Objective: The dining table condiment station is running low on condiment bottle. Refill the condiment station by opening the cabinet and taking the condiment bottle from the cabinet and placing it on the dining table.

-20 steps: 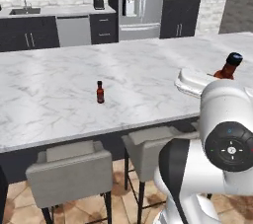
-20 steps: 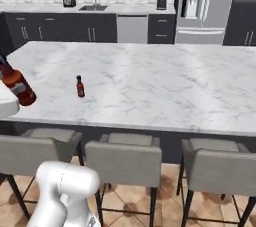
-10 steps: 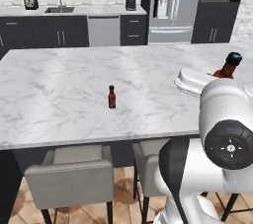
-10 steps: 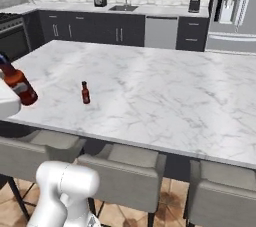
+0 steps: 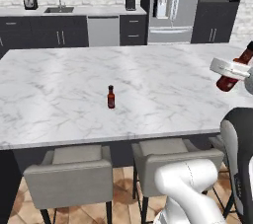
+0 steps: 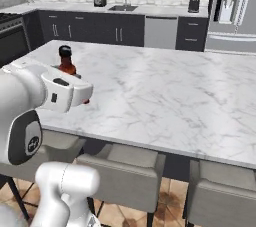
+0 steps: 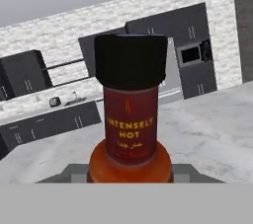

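Note:
My gripper is shut on the condiment bottle, a red hot-sauce bottle with a black cap. It hangs above the left-to-middle part of the dining table, a long white marble top. From the right base the bottle's neck and cap rise behind the white hand, over the table's near left part. The hand view has the bottle upright and close between the jaws. Dark cabinets show behind the table.
A second small dark-red bottle stands on the table near its front edge. Grey stools line that edge. Behind the table run dark lower cabinets with a sink, and a steel fridge.
The whole scene has slid sideways as the base drove along the table. The hand with the bottle now shows further right in the left base view. The grip is unchanged.

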### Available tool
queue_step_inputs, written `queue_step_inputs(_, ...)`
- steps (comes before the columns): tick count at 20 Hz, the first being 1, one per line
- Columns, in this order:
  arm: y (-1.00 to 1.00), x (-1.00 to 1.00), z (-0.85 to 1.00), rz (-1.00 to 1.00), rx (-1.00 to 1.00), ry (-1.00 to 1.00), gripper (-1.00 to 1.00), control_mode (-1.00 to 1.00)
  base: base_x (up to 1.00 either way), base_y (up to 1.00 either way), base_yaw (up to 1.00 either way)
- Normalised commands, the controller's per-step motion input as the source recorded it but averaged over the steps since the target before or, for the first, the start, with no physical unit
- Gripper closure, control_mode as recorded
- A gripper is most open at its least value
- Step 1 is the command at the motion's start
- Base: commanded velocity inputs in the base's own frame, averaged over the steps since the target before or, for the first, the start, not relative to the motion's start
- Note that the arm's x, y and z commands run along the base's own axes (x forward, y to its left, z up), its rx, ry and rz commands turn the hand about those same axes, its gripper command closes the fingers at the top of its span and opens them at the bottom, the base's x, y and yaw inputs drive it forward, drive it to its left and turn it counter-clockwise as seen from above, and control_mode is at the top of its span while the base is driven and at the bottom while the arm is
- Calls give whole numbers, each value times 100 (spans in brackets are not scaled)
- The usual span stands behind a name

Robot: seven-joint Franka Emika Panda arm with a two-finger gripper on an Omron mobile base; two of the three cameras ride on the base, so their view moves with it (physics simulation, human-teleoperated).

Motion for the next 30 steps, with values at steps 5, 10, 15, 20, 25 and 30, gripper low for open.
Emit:
queue_step_inputs(5,-15,98,-59,27,-4,1,100,-100,0,0,0)
queue_step_inputs(10,10,60,-86,3,-24,-1,100,-100,0,0,0)
queue_step_inputs(15,-6,23,-66,11,-4,-4,100,-100,0,0,0)
queue_step_inputs(20,-9,43,-45,21,-2,-1,100,-100,0,0,0)
queue_step_inputs(25,-3,59,-47,26,-1,-6,100,-100,0,0,0)
queue_step_inputs(30,7,66,-52,15,-4,-1,100,-100,0,0,0)
